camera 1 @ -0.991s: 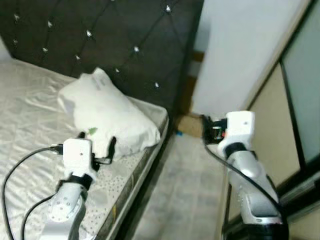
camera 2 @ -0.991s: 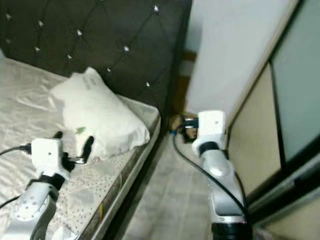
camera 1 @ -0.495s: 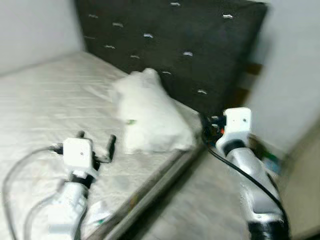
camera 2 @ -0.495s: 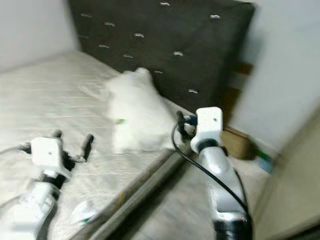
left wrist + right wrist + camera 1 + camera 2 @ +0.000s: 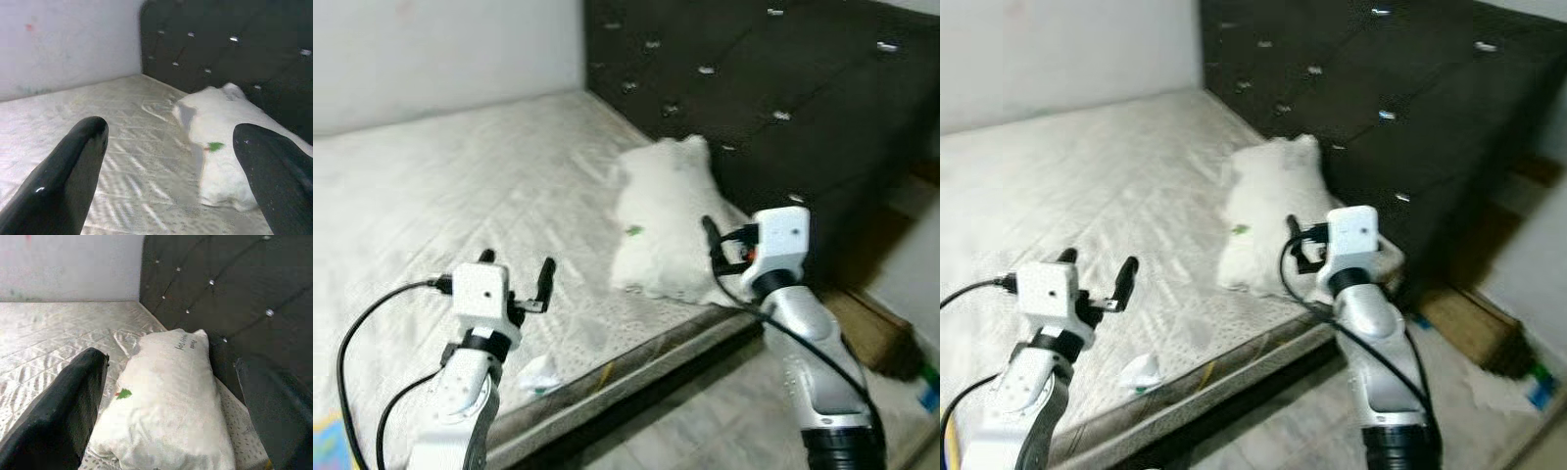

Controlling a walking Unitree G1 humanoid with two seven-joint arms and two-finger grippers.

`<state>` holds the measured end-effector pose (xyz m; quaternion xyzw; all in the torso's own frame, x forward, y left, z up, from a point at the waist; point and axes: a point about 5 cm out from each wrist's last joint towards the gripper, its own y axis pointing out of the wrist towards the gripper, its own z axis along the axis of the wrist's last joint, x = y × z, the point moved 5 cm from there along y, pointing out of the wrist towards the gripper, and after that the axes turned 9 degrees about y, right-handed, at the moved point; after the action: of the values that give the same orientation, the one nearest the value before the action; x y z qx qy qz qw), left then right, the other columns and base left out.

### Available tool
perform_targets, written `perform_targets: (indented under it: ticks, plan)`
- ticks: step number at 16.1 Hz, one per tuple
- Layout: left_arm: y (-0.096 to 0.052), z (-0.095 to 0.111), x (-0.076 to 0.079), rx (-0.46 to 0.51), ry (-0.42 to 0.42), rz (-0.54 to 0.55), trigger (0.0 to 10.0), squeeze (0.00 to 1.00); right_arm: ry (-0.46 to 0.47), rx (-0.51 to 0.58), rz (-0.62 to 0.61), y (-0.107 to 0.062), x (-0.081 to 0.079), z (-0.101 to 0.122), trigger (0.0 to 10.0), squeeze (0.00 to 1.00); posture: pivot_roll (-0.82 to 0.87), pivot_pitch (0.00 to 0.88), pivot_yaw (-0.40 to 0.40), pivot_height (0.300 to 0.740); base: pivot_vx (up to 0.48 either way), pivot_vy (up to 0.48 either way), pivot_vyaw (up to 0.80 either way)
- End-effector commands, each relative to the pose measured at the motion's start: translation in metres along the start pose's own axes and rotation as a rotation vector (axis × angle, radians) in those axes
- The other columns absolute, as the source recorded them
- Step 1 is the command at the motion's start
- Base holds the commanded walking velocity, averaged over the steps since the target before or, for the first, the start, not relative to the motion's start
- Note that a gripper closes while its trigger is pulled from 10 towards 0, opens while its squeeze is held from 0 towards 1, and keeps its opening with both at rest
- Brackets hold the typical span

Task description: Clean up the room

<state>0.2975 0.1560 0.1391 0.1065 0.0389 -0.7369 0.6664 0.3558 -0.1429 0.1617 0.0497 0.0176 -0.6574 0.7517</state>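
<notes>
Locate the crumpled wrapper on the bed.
The crumpled wrapper lies on the mattress near its front edge, just right of the left gripper and well left of the pillow.

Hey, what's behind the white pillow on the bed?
Right behind the white pillow stands the dark tufted headboard with shiny studs. The pillow lies on the bare mattress. Whatever sits between pillow and headboard is hidden by the pillow.

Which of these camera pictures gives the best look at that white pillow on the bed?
The right wrist view: the pillow is close and sharp, showing its green mark and printed writing. The left wrist view shows it farther off, partly behind a black finger. Both eye views show it small against the dark headboard.
</notes>
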Motion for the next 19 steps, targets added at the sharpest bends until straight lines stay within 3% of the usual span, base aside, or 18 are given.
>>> perform_targets:
  ticks: [1, 4, 10, 17, 19]
  plan:
    - [0.002, 0.001, -0.011, -0.001, 0.027, 0.025, 10.0, 0.0, 0.008, 0.009, 0.036, 0.005, -0.009, 0.003, 10.0, 0.0, 0.06, 0.027, -0.081, 0.74, 0.0, 0.0, 0.8]
    - [0.001, 0.002, -0.014, -0.001, 0.027, 0.041, 10.0, 0.0, 0.0, 0.02, 0.063, 0.008, -0.015, 0.006, 10.0, 0.0, 0.05, 0.035, -0.084, 0.74, 0.0, 0.0, 0.8]
    - [-0.007, -0.014, 0.012, -0.054, -0.04, -0.008, 10.0, 0.0, -0.005, 0.013, 0.101, 0.005, -0.023, 0.002, 10.0, 0.0, 0.03, 0.028, -0.081, 0.74, 0.0, 0.0, 0.8]
    - [-0.006, -0.014, 0.007, -0.053, -0.038, 0.002, 10.0, 0.0, 0.008, 0.005, 0.121, 0.003, -0.026, -0.002, 10.0, 0.0, 0.04, 0.027, -0.084, 0.74, 0.0, 0.0, 0.8]
    - [-0.007, -0.013, 0.01, -0.047, -0.043, -0.014, 10.0, 0.0, 0.018, -0.005, 0.108, 0.003, -0.026, -0.005, 10.0, 0.0, 0.04, 0.019, -0.087, 0.74, 0.0, 0.0, 0.0]
